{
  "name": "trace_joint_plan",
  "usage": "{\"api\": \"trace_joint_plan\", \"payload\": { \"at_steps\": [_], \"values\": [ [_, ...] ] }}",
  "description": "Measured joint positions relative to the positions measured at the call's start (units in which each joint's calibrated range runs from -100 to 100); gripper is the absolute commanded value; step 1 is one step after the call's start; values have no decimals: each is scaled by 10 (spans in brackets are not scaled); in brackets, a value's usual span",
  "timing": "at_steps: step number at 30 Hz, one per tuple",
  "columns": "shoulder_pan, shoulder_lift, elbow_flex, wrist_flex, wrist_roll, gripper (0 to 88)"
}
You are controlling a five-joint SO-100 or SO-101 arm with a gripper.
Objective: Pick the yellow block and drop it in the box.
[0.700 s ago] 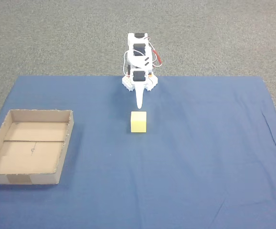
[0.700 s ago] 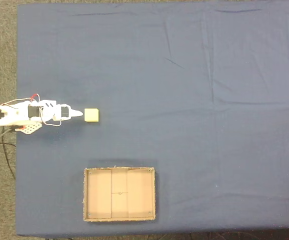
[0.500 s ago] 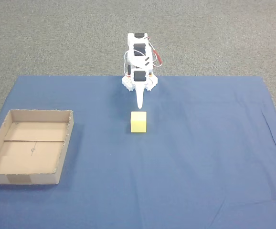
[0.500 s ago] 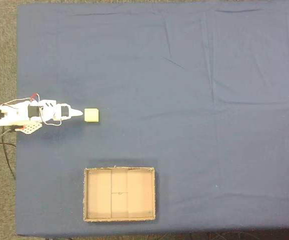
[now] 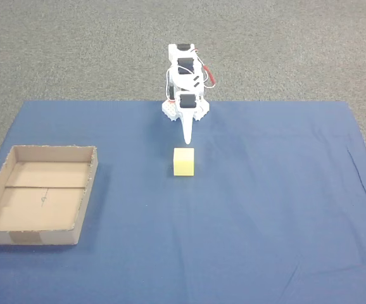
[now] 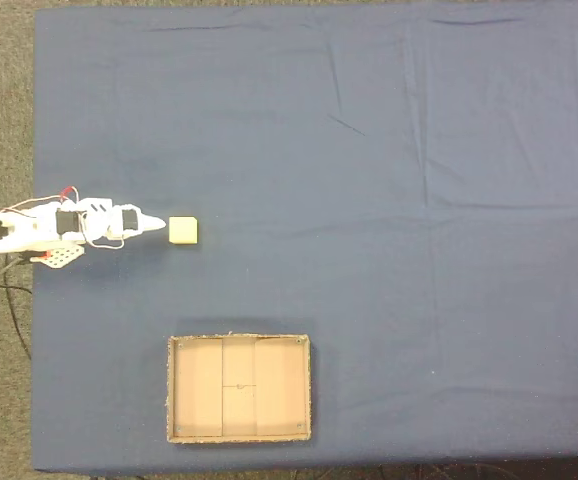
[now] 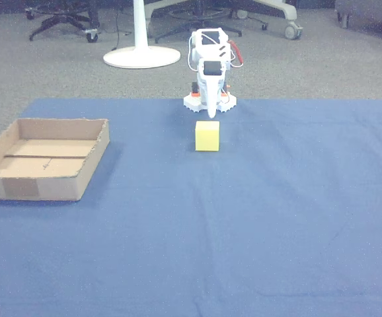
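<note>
Box (image 5: 40, 193) sits empty at left of the fixed view, well apart from the block (image 5: 183, 161). Block rests on the blue bench (image 5: 265, 209), just beyond the tool (image 5: 185, 140), whose fingers lie together, pointing at it, likely about to reach.

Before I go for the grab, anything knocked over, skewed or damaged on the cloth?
Nothing stands out. The yellow block sits flat on the blue cloth, just in front of the gripper. The box lies upright and empty, apart from both. The cloth shows only faint creases.
</note>
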Motion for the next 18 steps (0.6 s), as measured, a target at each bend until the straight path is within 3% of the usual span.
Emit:
{"api": "trace_joint_plan", "payload": {
  "at_steps": [2, 3, 10, 18],
  "values": [
    [16, 64, -50, 20, -4, 389],
    [18, 98, -91, 41, -7, 477],
    [47, 365, -311, 136, -19, 564],
    [60, 661, -451, 155, -22, 548]
  ]
}}
